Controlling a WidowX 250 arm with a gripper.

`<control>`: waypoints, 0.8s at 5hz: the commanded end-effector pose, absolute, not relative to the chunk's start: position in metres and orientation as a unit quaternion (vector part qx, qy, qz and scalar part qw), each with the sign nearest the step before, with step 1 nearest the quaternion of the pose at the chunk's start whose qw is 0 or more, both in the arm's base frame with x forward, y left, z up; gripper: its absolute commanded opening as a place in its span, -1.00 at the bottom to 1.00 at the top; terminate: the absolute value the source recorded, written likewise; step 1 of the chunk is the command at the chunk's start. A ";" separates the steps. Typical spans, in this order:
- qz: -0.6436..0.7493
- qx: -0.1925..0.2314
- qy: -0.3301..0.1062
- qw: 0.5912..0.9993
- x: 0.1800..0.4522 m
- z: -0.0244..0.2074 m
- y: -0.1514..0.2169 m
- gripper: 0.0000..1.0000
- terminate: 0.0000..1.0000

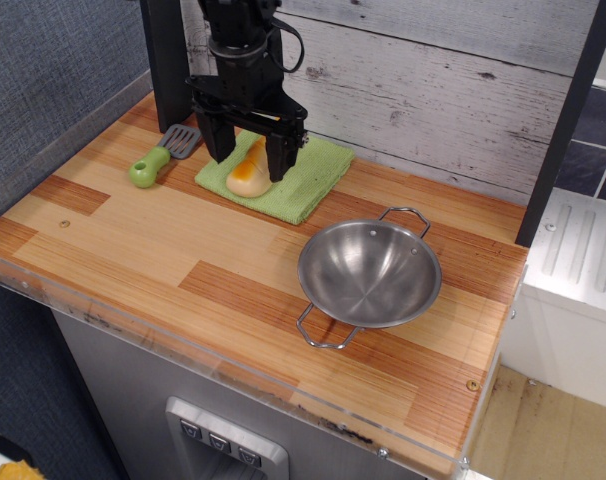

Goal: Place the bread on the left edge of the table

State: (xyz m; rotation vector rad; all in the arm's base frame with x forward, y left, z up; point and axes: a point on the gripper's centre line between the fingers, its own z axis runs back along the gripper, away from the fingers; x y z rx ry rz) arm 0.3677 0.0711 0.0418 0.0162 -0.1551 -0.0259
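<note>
One black gripper [250, 158] hangs down over the back of the table [183, 250]. No words or labels can be read on anything; the little buttons on the grey cabinet [133, 390] under the table are too small to make out.

The bread [249, 172] lies on a green cloth [303, 180] near the back wall. It is a pale loaf with an orange-brown top. Its near end pokes out below the gripper, and the rest is hidden behind the black frame. The two fingers [218, 140] point down with a wide gap between them. The bread sits in that gap, with one finger on each side of it. It is not clear whether the fingers touch the bread. The bread looks like it is resting on the cloth.

To the left of the cloth lies a spatula [161, 158] with a green handle and a grey blade. It is near the gripper but apart from it. A shiny metal bowl [368, 275] with two wire handles sits on the wood toward the right, well apart from the bread. The left edge of the table has bare wood.
</note>
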 end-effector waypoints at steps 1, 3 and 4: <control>0.010 0.001 -0.080 0.997 0.385 0.046 0.084 1.00 -1.00; 0.012 0.005 -0.069 0.998 0.384 0.039 0.084 -1.00 -1.00; 0.013 0.007 -0.064 0.998 0.382 0.037 0.084 -1.00 -1.00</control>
